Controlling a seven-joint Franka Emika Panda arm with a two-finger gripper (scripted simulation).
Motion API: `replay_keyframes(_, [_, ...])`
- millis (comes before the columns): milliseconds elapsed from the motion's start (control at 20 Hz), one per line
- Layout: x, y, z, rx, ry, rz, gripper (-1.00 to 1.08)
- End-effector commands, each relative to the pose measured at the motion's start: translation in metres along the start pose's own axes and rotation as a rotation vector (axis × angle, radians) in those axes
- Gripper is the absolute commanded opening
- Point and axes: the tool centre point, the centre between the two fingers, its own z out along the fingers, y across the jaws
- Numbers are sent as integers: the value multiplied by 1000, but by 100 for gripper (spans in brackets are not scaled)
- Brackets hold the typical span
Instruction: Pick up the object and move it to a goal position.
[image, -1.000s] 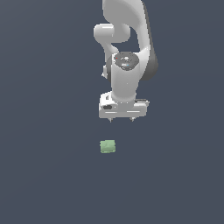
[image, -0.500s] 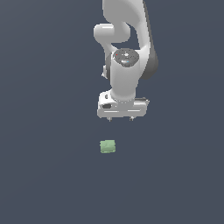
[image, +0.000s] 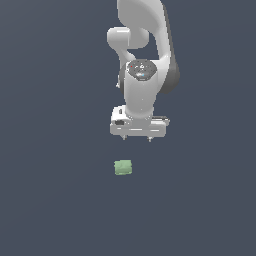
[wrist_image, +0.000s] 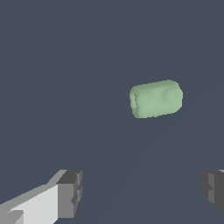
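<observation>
The object (image: 123, 167) is a small pale green block with rounded edges, lying on the dark grey surface. My gripper (image: 137, 139) hangs above it, a little toward the exterior view's right, not touching it. In the wrist view the object (wrist_image: 155, 98) lies ahead of the two dark fingertips (wrist_image: 70, 193), which stand wide apart with nothing between them. The gripper (wrist_image: 142, 190) is open.
The white arm (image: 142, 55) rises behind the gripper in the exterior view. A plain dark grey surface (image: 50, 200) spreads all around the block.
The gripper has shifted slightly toward the exterior view's left and a little lower, closer to the block. The block has not moved.
</observation>
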Motion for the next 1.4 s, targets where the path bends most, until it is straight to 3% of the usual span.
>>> replay_keyframes(0, [3, 2, 3, 1, -1, 50, 100])
replay_keyframes(1350, [43, 32, 48, -2, -12, 840, 100])
